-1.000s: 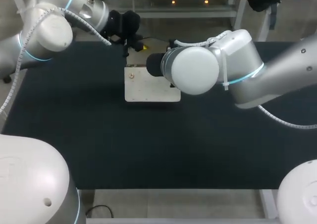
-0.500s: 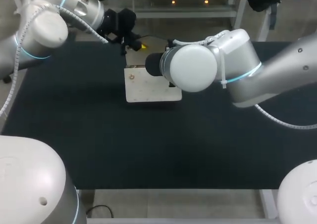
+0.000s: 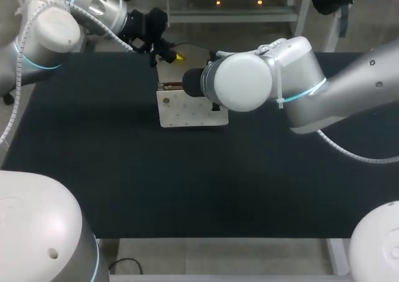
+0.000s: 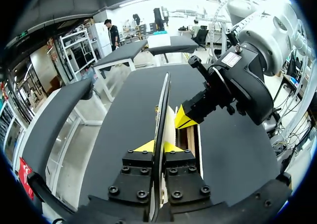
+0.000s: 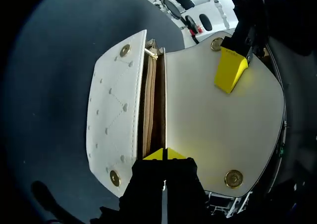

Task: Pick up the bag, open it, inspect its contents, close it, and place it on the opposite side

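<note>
Lies open toward the far middle of the matte black tabletop (image 3: 124, 182): white quilted bag with gold studs (image 5: 116, 110), mouth gaping, tan lining on show. Gripped from two sides: left gripper (image 4: 158, 145) pinched narrow on the edge of the broad white flap (image 5: 208, 125), standing it upright; right gripper (image 5: 163, 155) closed tight on the rim of the bag's mouth, yellow tips almost meeting. Nothing identifiable inside from these angles. Risks aplenty, by judgement: could strain the flap's fold or drag the light bag across the table if pulled further apart; could lose the thin flap from so slim a pinch and let it drop shut before any proper look; could knock yellow tips together, working this close. Underneath, a plain, dark, even surface with little sheen, likely offering scant hold against sliding. Beyond the table's edges, nothing bearing on the job.
</note>
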You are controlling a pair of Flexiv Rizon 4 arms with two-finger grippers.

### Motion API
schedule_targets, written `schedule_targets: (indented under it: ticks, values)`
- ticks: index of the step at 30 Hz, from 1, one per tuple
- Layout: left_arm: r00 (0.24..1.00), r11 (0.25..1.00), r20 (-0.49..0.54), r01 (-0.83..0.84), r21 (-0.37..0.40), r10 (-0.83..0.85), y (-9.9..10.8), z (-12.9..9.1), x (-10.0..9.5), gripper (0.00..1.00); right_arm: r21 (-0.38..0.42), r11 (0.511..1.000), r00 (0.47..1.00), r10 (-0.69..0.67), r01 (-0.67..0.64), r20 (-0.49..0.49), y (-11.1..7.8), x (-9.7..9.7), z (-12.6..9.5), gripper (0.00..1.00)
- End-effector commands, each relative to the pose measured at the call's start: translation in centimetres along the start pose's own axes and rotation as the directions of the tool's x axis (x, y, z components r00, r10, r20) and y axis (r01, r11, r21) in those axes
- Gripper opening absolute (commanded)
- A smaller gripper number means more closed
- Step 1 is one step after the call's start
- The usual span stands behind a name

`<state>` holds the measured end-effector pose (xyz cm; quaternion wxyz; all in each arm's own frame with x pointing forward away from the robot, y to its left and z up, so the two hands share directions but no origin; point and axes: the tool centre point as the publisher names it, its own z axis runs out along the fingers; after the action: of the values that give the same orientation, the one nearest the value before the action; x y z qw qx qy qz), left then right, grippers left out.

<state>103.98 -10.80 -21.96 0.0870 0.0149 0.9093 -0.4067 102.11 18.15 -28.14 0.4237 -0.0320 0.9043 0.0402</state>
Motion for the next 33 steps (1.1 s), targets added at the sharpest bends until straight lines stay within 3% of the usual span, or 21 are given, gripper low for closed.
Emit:
schedule_targets:
  ticks: [1, 8, 21, 33]
  values:
    - [1.000, 1.000, -0.021, 0.003, 0.004, -0.003, 0.0, -0.2, -0.7, 0.00, 0.004, 1.000, 1.000, -0.004, 0.004, -0.003, 0.0, 0.8, -0.2, 0.00]
    - [1.000, 1.000, -0.024, -0.012, -0.016, 0.012, -0.3, 0.0, -0.1, 0.00, 0.005, 1.000, 1.000, -0.004, 0.004, -0.021, 0.0, 1.9, -0.4, 0.00]
    - [0.999, 1.000, -0.048, -0.002, -0.005, 0.002, -0.5, 0.4, 0.6, 0.00, -0.006, 1.000, 1.000, -0.005, 0.005, -0.015, 0.5, 1.4, 0.1, 0.00]
    - [0.999, 1.000, -0.043, 0.017, 0.014, -0.016, -0.4, 0.2, 0.7, 0.00, 0.018, 1.000, 0.995, -0.017, 0.019, -0.099, 0.5, 2.5, 0.9, 0.00]
